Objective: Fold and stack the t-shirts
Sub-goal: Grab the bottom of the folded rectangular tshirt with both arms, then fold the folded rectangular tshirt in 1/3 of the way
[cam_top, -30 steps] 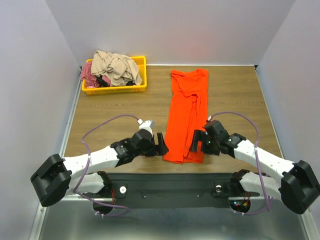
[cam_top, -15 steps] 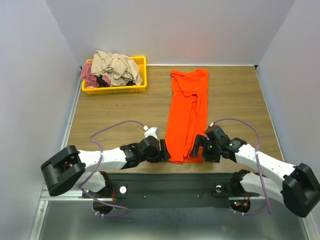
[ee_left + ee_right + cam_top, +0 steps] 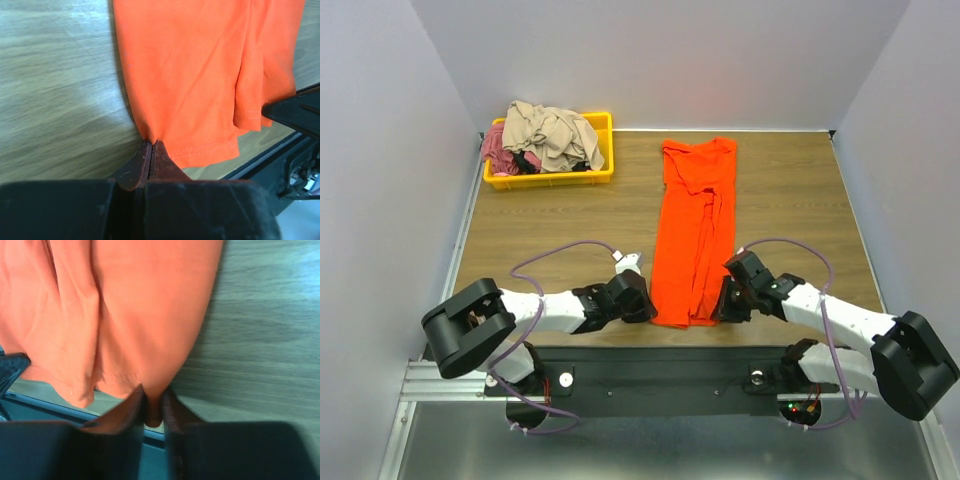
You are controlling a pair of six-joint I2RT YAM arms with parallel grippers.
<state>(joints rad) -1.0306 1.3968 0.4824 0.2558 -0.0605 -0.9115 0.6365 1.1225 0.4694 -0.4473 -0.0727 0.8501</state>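
Jaws of the left gripper (image 3: pixel 152 146) are pressed together on the near-left hem corner of the long, narrow orange fabric t-shirt (image 3: pixel 695 225). Those of the right gripper (image 3: pixel 152 402) pinch a fold at its near-right hem corner. The shirt lies lengthwise down the middle of the brown wooden table (image 3: pixel 790 190), hem at the near edge. At the far-left corner sits a yellow plastic basket (image 3: pixel 606 150) holding crumpled beige and pink garments (image 3: pixel 548 130).

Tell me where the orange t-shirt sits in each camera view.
Top external: orange t-shirt lies lengthwise mid-table, centre of picture.
Left wrist: fills the upper right.
Right wrist: fills the upper left.
Shared landmark: the black base rail just past the shirt's near hem, lower right in left wrist, lower left in right wrist.
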